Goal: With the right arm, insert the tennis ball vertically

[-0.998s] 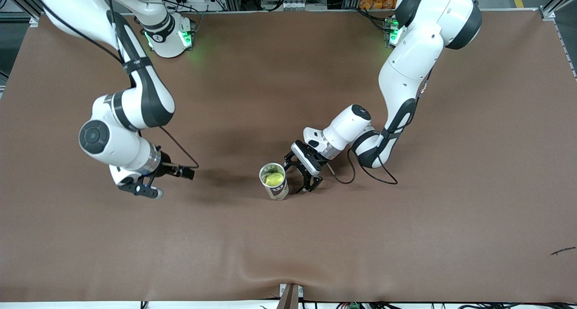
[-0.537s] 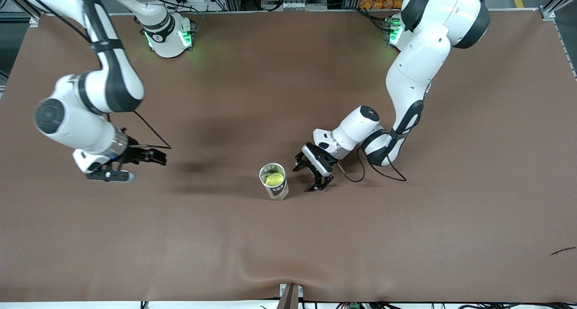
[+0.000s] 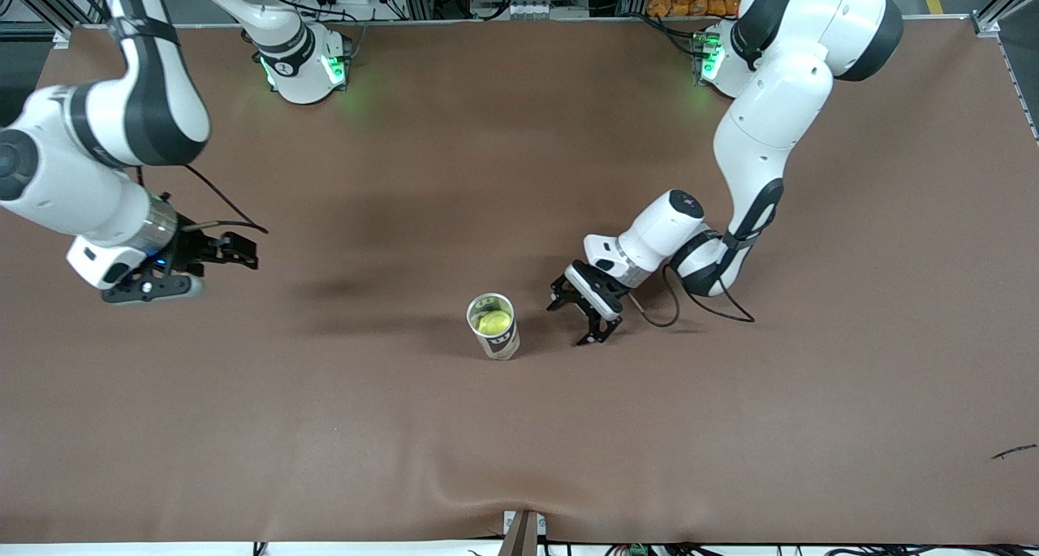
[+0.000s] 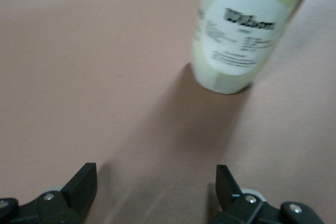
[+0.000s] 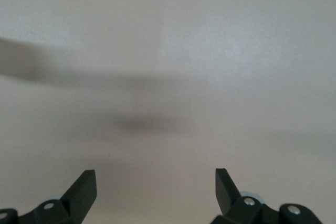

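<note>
Front view: your tennis ball (image 3: 493, 322) already sits inside the upright can (image 3: 493, 327); the left gripper (image 3: 583, 319) waits released beside the can, and the right gripper (image 3: 174, 270) hangs released well apart from it. Left wrist view: spread fingertips (image 4: 84, 181) face the can (image 4: 242, 35). Right wrist view: only bare table (image 5: 168, 51). Insertion looks done; just retreat.

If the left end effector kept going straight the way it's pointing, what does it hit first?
Probably the table top: the tennis ball can stands upright ahead of the open left end effector, slightly off the centre line, with only bare table between.
</note>
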### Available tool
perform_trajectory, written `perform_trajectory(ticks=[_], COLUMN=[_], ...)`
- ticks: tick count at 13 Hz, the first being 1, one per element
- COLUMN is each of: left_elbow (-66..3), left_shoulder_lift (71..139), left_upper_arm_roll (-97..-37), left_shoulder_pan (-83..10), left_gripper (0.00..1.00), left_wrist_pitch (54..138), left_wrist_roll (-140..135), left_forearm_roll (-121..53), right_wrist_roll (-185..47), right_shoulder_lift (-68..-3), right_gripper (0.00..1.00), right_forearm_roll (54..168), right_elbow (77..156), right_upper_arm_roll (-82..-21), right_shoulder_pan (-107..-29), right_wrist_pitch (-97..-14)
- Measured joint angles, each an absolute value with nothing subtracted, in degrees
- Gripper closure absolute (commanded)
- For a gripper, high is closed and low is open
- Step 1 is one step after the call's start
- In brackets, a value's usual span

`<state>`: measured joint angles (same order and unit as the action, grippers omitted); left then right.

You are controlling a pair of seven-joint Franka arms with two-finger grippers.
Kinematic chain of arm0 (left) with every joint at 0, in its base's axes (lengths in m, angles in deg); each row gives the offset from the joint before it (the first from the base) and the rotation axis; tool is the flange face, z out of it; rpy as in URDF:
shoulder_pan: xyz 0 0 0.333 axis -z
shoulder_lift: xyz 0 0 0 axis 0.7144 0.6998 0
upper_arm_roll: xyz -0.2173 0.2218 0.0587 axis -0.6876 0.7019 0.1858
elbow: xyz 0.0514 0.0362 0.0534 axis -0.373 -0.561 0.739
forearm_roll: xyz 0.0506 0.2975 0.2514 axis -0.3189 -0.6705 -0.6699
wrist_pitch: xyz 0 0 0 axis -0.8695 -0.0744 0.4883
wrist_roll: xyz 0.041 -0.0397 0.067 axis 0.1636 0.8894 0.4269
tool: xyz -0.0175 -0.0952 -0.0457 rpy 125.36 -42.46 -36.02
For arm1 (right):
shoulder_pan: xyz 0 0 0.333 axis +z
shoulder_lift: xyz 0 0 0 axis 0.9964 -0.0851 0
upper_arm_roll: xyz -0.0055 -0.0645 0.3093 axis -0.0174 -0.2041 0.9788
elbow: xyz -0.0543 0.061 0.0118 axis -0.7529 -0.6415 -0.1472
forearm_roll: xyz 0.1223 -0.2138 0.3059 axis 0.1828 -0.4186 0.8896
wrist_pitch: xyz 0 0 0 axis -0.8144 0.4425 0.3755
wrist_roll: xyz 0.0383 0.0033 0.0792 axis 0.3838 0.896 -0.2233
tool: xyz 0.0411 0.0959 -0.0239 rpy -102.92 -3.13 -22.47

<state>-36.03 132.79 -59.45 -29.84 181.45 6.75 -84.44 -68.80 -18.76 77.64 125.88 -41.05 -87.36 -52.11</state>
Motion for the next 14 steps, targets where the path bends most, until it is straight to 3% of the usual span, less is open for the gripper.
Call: perform_trajectory(ticks=[7, 11, 14], left_elbow=[-36.18, -35.91, -34.8], left_shoulder_lift=[131.75, 131.46, 130.55], left_upper_arm_roll=[-62.19, -63.49, -64.13], left_shoulder_pan=[-40.02, -45.2, -48.52], left_gripper=[0.0, 0.0, 0.0], left_wrist_pitch=[181.44, 181.45, 181.45], left_wrist_roll=[7.93, 7.99, 8.11], left_forearm_roll=[-84.67, -84.68, -84.68], right_wrist_roll=[-70.59, -70.17, -70.2], right_shoulder_lift=[-17.1, -12.59, -12.51], right_gripper=[0.0, 0.0, 0.0], right_forearm_roll=[76.4, 76.14, 76.04], right_elbow=[108.66, 107.15, 107.42], right_upper_arm_roll=[-39.79, -39.38, -40.58], right_shoulder_pan=[-87.29, -83.72, -86.28], right_wrist_pitch=[-30.48, -28.82, -28.91])
